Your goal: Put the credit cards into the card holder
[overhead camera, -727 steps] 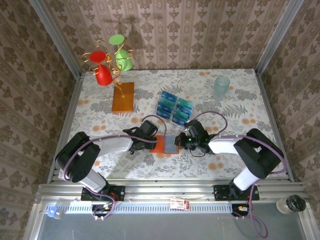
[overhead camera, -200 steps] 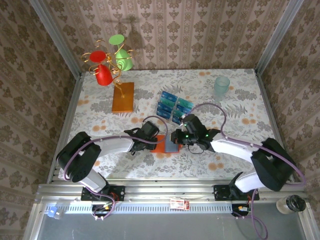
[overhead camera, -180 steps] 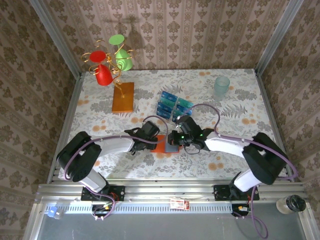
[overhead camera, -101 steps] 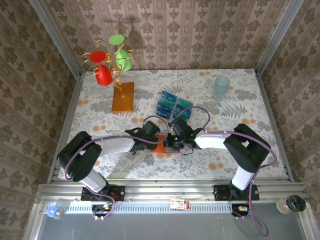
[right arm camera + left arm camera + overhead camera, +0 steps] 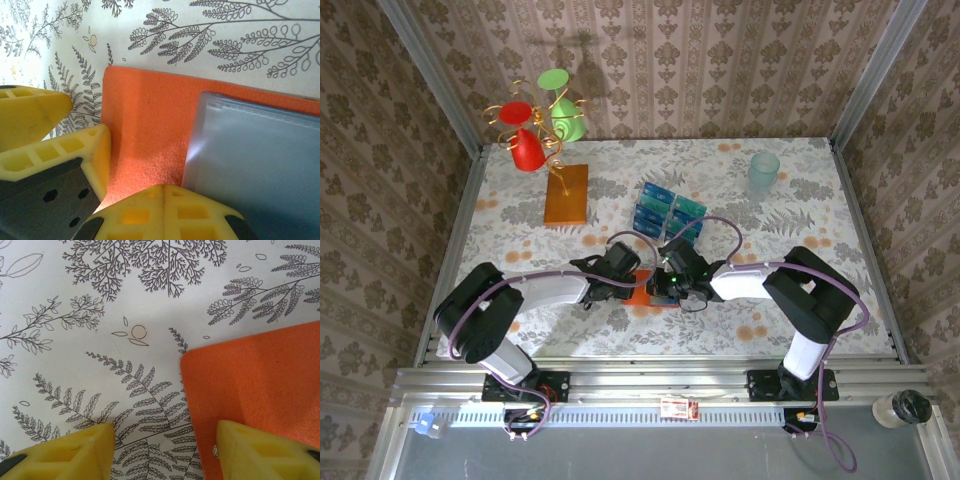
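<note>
The card holder [image 5: 638,294] lies open on the table near the front, orange-red, with a grey clear pocket [image 5: 260,165] on its right half. In the right wrist view my right gripper [image 5: 165,194] is shut, and its joined tips rest on the card holder [image 5: 145,125] at the pocket's left edge. My left gripper [image 5: 165,442] is open and straddles the card holder's [image 5: 255,385] left edge, one finger on the orange flap, the other over the table. The blue and teal credit cards [image 5: 670,214] lie in rows just behind both grippers.
An orange-brown board [image 5: 566,195] carrying a wire stand with red and green cups [image 5: 532,140] stands at the back left. A pale teal cup [image 5: 763,175] is at the back right. Patterned walls close in the table on three sides.
My right gripper has slid left from the holder's right side onto the holder, close to the left gripper. The left arm and the holder have stayed put.
</note>
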Motion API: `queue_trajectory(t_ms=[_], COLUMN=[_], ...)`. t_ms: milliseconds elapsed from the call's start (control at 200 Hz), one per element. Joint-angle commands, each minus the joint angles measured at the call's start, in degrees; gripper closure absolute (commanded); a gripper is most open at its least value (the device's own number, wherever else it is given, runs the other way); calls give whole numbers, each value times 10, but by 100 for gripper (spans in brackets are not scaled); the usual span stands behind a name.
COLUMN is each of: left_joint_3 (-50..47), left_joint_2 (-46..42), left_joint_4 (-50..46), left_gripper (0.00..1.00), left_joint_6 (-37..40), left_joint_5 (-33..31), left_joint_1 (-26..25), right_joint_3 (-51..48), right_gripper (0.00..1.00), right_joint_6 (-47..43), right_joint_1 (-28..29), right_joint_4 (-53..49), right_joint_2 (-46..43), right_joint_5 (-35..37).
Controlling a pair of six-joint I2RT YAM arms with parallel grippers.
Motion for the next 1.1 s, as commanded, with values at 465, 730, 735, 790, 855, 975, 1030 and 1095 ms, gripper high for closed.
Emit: queue_trajectory(t_ms=[465,730,735,790,855,975,1030,1095], left_joint_3=[-8,-11,-11,-11,-11,-7,-3,3], left_joint_2=[0,2,2,2,1,2,1,-4], left_joint_4=[-27,-24,-23,-23,-23,-24,-27,-32], left_gripper=[45,45,45,46,46,46,46,46], left_joint_6=[-11,-11,-11,-11,-11,-10,-8,-6], left_joint_5=[-9,-10,-10,-9,-9,-8,-8,-6], left_joint_1=[2,2,2,1,2,2,1,2], right_joint_3=[-9,-37,-38,-46,-56,-65,-66,-65], right_gripper=[100,100,100,100,100,100,100,100], right_joint_6=[-26,-28,-27,-26,-24,-23,-23,-24], right_joint_1=[-9,-31,-31,-34,-39,-43,-43,-43], right_joint_4=[-28,-29,-28,-25,-23,-14,-12,-11], right_joint_2=[-32,-43,-43,-45,-44,-42,-46,-54], right_joint_5=[-18,-10,-10,-7,-5,-14,-19,-25])
